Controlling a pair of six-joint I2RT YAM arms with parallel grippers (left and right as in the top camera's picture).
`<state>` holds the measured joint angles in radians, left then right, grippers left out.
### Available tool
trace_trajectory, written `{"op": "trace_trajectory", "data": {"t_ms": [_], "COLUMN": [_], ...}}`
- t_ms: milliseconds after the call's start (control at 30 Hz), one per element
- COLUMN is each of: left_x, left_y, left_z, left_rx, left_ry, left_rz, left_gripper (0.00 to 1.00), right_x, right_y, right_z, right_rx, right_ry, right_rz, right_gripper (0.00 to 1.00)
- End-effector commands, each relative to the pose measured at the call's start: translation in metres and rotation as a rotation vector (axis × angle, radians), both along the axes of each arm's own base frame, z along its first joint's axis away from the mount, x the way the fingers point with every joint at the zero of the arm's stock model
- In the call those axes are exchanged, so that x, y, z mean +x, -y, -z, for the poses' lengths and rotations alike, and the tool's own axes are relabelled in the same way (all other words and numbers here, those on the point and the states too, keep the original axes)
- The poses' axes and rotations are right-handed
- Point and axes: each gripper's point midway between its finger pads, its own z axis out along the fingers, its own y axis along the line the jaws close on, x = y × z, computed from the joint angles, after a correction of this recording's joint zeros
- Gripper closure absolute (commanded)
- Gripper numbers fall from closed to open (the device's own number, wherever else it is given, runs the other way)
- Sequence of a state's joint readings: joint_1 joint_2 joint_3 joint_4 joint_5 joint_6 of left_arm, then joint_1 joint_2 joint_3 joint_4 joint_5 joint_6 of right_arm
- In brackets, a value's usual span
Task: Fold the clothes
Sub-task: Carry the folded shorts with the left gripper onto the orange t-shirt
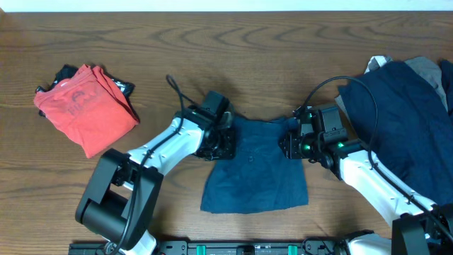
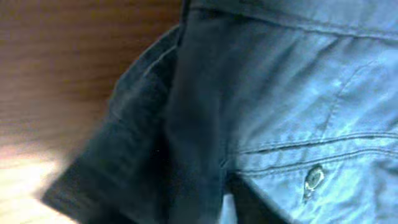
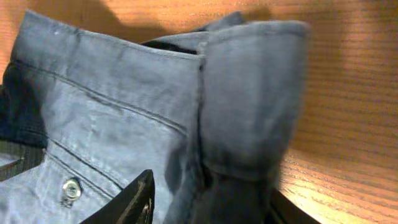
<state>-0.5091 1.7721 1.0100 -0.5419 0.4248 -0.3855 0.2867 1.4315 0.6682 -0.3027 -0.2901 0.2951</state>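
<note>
Here the right end effector (image 1: 291, 146) is part open at the trousers; whether the left end effector clamps them is unclear.

Clothes pile (image 1: 398, 124) blocks right; red shirt (image 1: 85, 106) left

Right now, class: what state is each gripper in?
Left gripper: cannot be told; trousers fill its view.
Right gripper: part open at the trousers' waistband.
</note>
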Motion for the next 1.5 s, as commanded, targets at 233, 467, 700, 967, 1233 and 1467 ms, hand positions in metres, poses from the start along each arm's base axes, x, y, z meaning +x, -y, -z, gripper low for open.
{"op": "trace_trajectory", "data": {"t_ms": [233,467,700,967,1233,1467], "left_x": [0.071,0.138,0.152,0.117,0.136,0.138], "left_y": [-0.063,-0.191,-0.315,-0.396,-0.346,-0.247], "left_z": [-0.047,-0.146,-0.202,-0.179,-0.189,-0.171], "left_rx": [0.119,0.233,0.334,0.372,0.123,0.064], "left_ry": [0.227,0.518,0.73,0.597,0.617,0.515], "left_rz": [-0.121,-0.477,-0.754,-1.015,-0.908,-0.662], "left_gripper": [0.94,0.94,0.94,0.11,0.02,0.02], "right_x": [0.022,0.013,0.006,0.004,0.006,0.019], "right_y": [0.008,0.017,0.019,0.019,0.021,0.02], "right_z": [-0.101,-0.127,-0.123,-0.121,-0.121,-0.112], "right_rx": [0.036,0.049,0.043,0.039,0.027,0.025], "right_ry": [0.216,0.276,0.247,0.234,0.243,0.238], "right_rz": [0.026,0.047,0.046,0.046,0.056,0.06], "right_gripper": [0.52,0.51,0.52,0.52,0.48,0.44]}}
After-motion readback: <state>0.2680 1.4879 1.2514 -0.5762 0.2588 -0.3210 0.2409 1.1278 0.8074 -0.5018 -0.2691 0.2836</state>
